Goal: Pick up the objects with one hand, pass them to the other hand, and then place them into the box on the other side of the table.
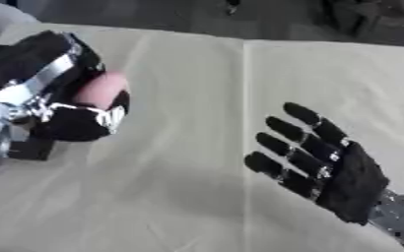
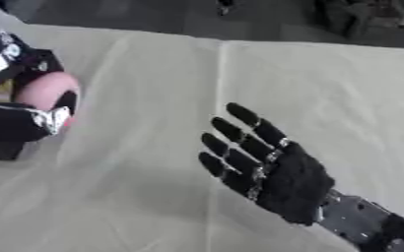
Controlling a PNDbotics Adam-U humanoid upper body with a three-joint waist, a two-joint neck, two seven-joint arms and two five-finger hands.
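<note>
Left hand [image 1: 59, 93] at table's [image 1: 197, 197] left edge, fingers curled round pink rounded object [image 2: 43, 91], held above the cloth; right hand [image 2: 274, 172] flat, fingers straight, spread, holding nothing

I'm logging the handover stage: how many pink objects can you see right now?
1: a rounded pink object at the table's left, held in the left hand, fingers curled round it. The right hand is open. Others may be hidden.
</note>
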